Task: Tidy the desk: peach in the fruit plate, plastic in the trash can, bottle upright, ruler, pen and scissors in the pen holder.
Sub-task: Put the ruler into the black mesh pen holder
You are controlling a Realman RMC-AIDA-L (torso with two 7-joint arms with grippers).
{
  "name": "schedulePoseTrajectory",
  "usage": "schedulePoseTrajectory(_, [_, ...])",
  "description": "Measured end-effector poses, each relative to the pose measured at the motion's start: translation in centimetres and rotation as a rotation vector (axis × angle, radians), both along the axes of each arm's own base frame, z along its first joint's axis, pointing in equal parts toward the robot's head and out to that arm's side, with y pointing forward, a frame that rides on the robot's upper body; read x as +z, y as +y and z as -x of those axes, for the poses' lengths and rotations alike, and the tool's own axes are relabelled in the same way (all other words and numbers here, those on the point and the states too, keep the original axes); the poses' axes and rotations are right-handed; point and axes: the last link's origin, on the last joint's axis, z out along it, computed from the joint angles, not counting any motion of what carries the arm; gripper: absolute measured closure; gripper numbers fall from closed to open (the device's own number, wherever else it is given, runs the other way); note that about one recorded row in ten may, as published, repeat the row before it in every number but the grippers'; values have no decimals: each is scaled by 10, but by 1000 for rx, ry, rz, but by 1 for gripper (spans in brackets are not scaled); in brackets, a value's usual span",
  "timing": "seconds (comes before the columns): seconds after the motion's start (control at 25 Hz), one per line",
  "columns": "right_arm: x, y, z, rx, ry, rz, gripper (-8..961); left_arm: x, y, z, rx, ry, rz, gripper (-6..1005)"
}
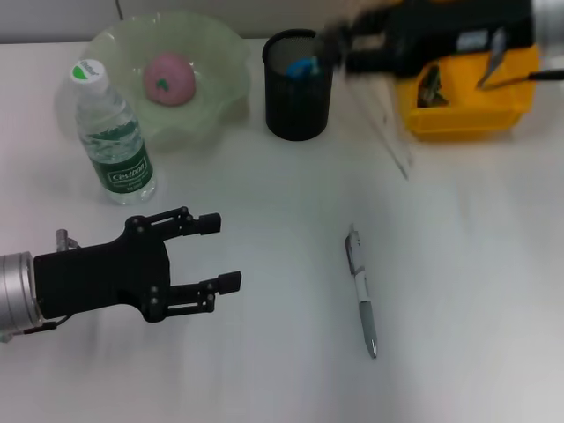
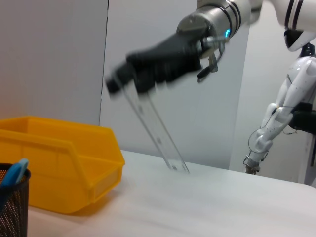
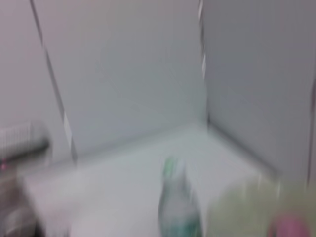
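My right claw (image 1: 339, 44) grips the clear ruler (image 1: 388, 132) just beside the pen holder (image 1: 298, 85); my left claw (image 1: 225, 253) hovers wide, well short of it.

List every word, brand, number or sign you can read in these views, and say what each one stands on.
"Cestbon": green label of the upright water bottle, head view.
Smaller print on that label: too small to read.
Marks on the clear ruler held by the right pincer: blurred, unreadable.
Nothing else carries text.
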Motion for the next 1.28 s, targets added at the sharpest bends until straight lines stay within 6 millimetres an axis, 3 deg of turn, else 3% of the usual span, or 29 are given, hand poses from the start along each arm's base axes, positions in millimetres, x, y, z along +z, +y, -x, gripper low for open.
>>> schedulePoseTrajectory(0.16, [14,8,-18,-93,335,-79,572,-2,-2,-2,0,-14,8,212])
schedulePoseTrajectory(0.4, [4,20,-27,-155,483,-170,572,-6,-5,-4,-4,-36,25,211])
schedulePoseTrajectory(0.56, [-12,28,-20,-164,524,-211,569,-7,-6,-5,-6,-44,28,211])
schedulePoseTrajectory(0.84, [-37,49,-3,-160,523,-316,561,-7,-9,-7,-17,-62,39,211])
schedulePoseTrajectory(1.08, [-62,75,14,-142,367,-442,554,-9,-12,-7,-19,-75,31,212])
schedulePoseTrajectory(1.28, [-75,80,19,-116,284,-477,548,-8,-12,-6,-12,-84,22,212])
